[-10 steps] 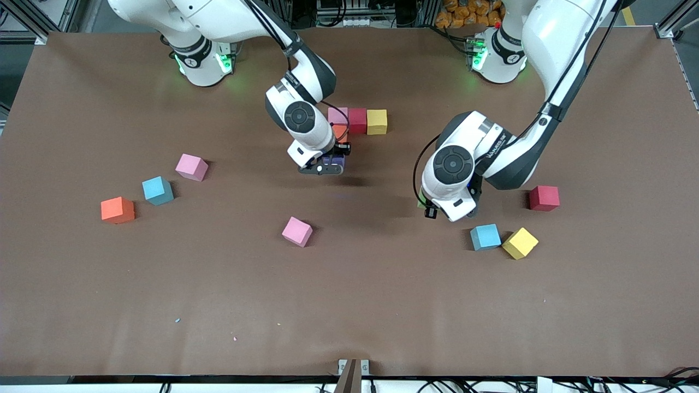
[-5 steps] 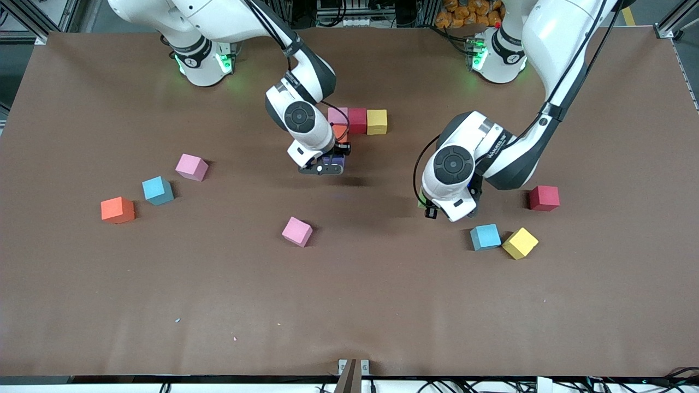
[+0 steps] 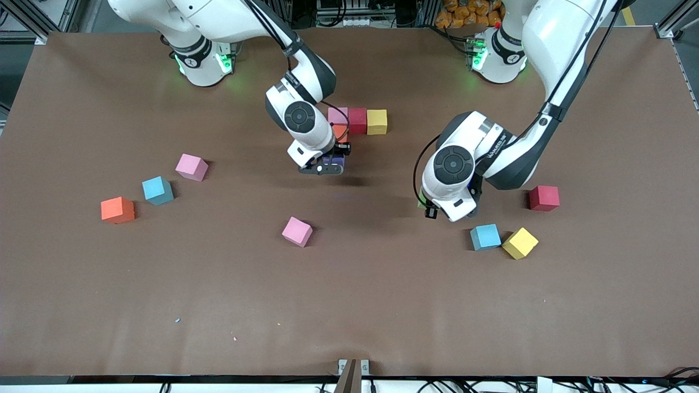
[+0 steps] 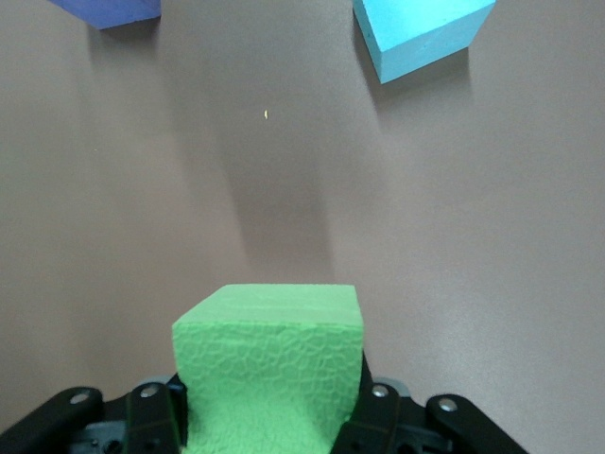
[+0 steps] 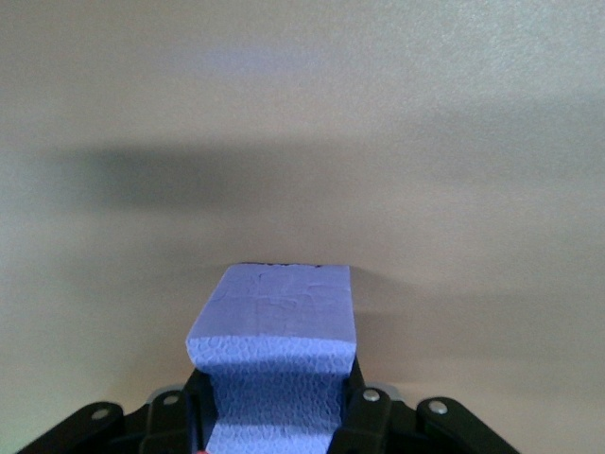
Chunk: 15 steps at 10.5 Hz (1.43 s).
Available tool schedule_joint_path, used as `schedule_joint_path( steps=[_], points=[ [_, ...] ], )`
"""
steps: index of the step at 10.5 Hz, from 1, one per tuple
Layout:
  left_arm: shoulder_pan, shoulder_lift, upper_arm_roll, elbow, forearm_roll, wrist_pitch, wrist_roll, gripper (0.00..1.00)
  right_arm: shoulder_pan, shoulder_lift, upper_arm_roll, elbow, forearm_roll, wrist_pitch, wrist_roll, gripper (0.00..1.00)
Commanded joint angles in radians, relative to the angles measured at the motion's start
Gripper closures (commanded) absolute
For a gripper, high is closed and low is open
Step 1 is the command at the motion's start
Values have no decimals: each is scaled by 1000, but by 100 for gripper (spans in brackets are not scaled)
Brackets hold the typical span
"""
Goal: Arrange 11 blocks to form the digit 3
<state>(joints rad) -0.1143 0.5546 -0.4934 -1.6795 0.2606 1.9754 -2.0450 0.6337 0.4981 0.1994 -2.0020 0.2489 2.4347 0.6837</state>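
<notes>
The right arm reaches from its base toward the table's middle, wrist bent downward; the right gripper (image 3: 326, 165) is clenched on a purple block (image 5: 274, 355), squeezing its sides inward, and sits just nearer the camera than the started row. That row lies in the middle of the table nearer the bases: a pink block (image 3: 337, 115), a red block (image 3: 357, 120) and a yellow block (image 3: 377, 121) side by side and touching, with an orange block (image 3: 341, 131) partly hidden under the right wrist, just nearer the camera than the pink one. The left arm arcs down from its base, elbow toward its own end of the table, wrist tipped downward; the left gripper (image 3: 427, 207) is closed on a green block (image 4: 274, 364), well above bare table. In the left wrist view a blue block (image 4: 421, 33) and a corner of a second purple one show on the table ahead. Loose blocks toward the left arm's end: a second red block (image 3: 544, 197), with the blue one and a second yellow block (image 3: 520, 243) nearer the camera, just beside each other. Toward the right arm's end — a pink block (image 3: 191, 167), a second blue block (image 3: 157, 190) and an orange block (image 3: 117, 210) in a loose diagonal, apart from one another. A third pink block (image 3: 297, 231) lies alone near the middle, nearer the camera than the right gripper.
</notes>
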Motion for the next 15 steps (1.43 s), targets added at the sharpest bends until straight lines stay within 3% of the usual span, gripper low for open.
schedule_joint_path(
  steps=[1, 3, 7, 10, 12, 15],
  points=[
    [-2, 5, -4, 14, 29, -18, -15, 72, -14, 11, 9, -18, -14, 10, -10, 10],
    [-2, 5, -4, 14, 29, -18, -15, 72, -14, 11, 9, -17, -14, 10, -7, 0],
    [-8, 5, -4, 14, 31, -18, -17, 72, -28, -3, 9, -3, -14, -6, -16, 0],
    [-8, 5, -4, 12, 29, -17, -23, 72, -49, -10, 3, 77, -14, -133, -22, 0],
    [-10, 5, -4, 10, 29, -18, -27, 72, -71, -30, -6, 91, -14, -146, -64, 0],
    [-11, 10, -4, 10, 29, -16, -27, 72, -80, -47, -69, 138, -16, -157, -58, 0]
  ],
)
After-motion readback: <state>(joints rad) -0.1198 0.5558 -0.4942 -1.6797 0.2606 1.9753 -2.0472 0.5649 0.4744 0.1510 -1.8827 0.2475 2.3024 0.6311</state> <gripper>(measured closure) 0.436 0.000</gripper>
